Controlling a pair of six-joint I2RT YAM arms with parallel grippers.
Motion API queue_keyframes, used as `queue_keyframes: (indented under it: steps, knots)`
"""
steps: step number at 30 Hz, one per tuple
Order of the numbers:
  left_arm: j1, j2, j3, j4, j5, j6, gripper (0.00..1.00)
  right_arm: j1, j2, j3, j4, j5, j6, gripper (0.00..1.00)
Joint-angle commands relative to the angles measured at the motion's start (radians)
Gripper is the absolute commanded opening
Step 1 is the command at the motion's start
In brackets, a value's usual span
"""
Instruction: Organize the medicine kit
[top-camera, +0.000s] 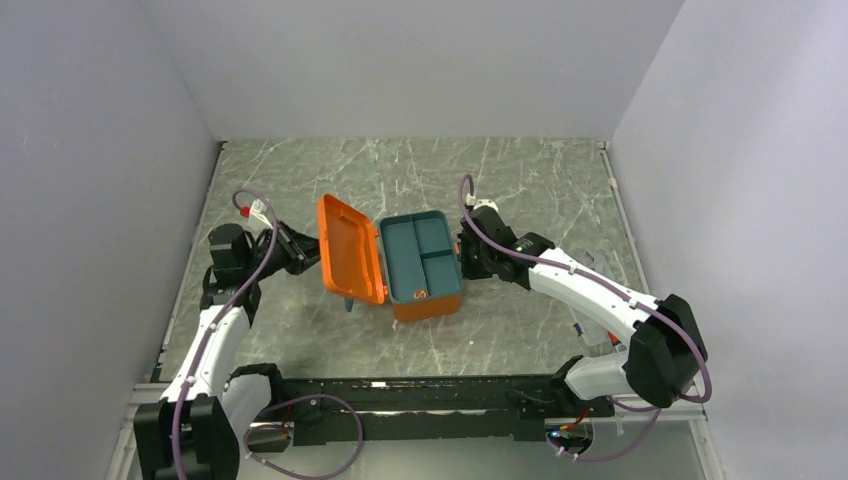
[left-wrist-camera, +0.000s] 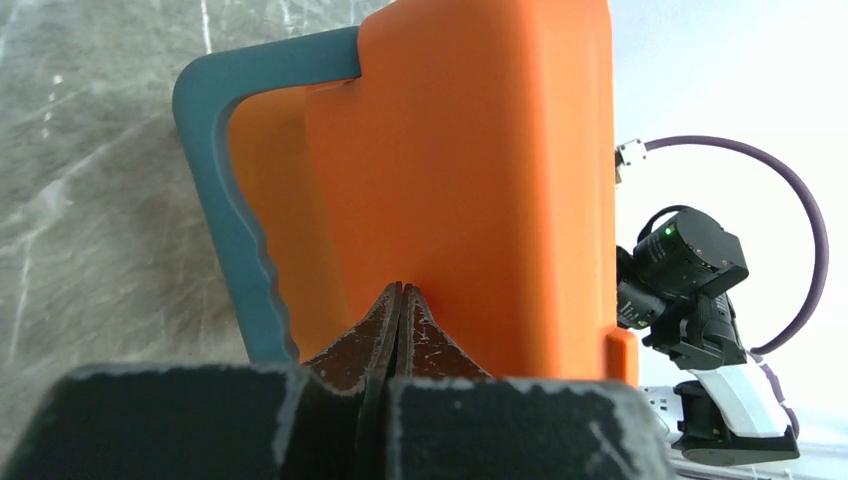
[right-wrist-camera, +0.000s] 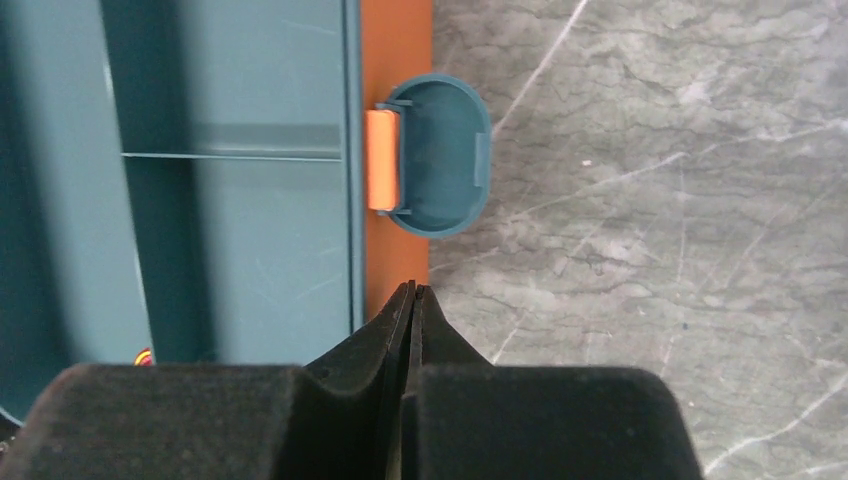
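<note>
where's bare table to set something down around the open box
Bare table runs between the box and the back wall, and again between box and near rail. Crowded: left gripper at the lid, right gripper at the latch side.

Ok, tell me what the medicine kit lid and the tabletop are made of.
Medicine kit lid: probably moulded plastic, smooth matte orange, rounded edges. Tabletop: marble look, grey-green with pale veins; stone or printed laminate, cannot tell.

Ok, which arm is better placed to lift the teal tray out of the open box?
Probably right. The right gripper, shut, sits at the right rim of the medicine kit beside the latch, the tray just inside. The left gripper, also shut, is behind the raised lid, which blocks it.
</note>
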Motion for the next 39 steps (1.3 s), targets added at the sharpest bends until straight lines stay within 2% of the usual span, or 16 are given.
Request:
queue_keyframes:
  steps: [1,10,24,31,39]
  knots:
    - [-0.063,0.015,0.073,0.095,-0.039,-0.031,0.0,0.007,-0.005,-0.002,0.076,-0.063,0.002,0.01]
    - [-0.172,0.064,0.102,0.116,-0.085,-0.032,0.0,0.08,0.036,0.017,0.119,-0.085,0.028,0.01]
    - [-0.243,0.1,0.11,0.153,-0.096,-0.034,0.0,0.142,0.053,0.042,0.143,-0.091,0.044,0.01]
    - [-0.281,0.12,0.106,0.166,-0.105,-0.033,0.0,0.142,-0.02,0.037,0.079,-0.022,0.043,0.01]
    - [-0.314,0.136,0.109,0.188,-0.113,-0.038,0.0,0.141,-0.102,0.048,-0.054,0.128,0.04,0.02]
